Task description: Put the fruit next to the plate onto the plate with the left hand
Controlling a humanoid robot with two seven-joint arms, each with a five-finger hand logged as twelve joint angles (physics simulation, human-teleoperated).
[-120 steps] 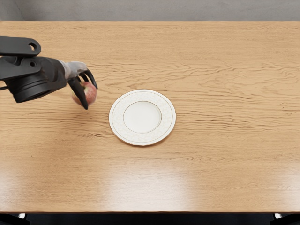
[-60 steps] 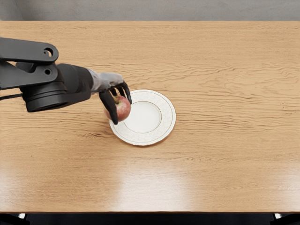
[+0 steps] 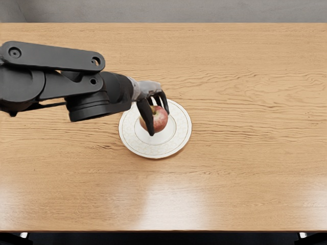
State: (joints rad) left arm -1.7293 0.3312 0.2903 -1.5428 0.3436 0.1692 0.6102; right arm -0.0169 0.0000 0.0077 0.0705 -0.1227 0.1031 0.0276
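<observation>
**Operator:** Head view: what is held, and why in that fashion?

**Legend:** Head view. Your left robot hand [image 3: 152, 104] enters on its black forearm [image 3: 76, 92] from the left edge. It is closed round the round red-and-yellow apple [image 3: 160, 118]. The dark fingers [image 3: 148, 120] curl down over the top and near side of the fruit, caging it from above. This grasp probably serves to leave the underside free, so you can set the fruit down without the digits striking the dish.

**Operator:** Where is the fruit?

**Legend:** It is over the round white ceramic plate with a patterned rim [image 3: 179, 142], inside the smooth central well and a little up and left of centre. From this slant you cannot tell whether the apple touches the plate or hangs just above it. The plate lies flat near the middle of the light wooden surface [image 3: 245, 178].

**Operator:** What does the next move call for?

**Legend:** By judgement, the carry is all but done. You need to lower the fruit if a gap exists, then open the fingers. Let go gently, since a round fruit may roll toward the rim. Lift your hand away upward rather than sideways, so that the thumb does not drag the apple off. Your right arm does not show in this view.
</observation>
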